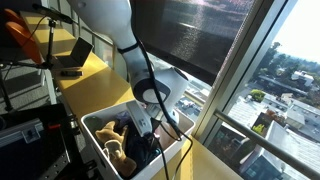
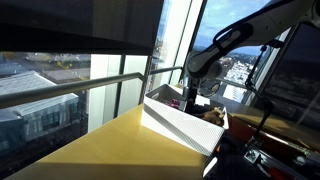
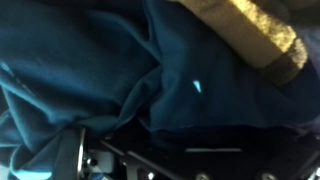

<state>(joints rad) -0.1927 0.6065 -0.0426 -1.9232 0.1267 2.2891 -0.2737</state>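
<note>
Blue cloth (image 3: 90, 70) heaped in white bin (image 1: 92, 135), gripper (image 1: 141, 122) just over it, fingers released wide, tan toy (image 1: 118, 152) beside

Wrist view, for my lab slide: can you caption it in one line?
Close-up of dark blue cloth filling the frame, tan plush fabric at upper right.

The arm (image 1: 108, 20) shows smooth white rounded shells, with a round pale joint cap near the wrist. A black cable (image 1: 150, 65) loops alongside it, and the gripper (image 1: 140, 122) looks dark.
</note>
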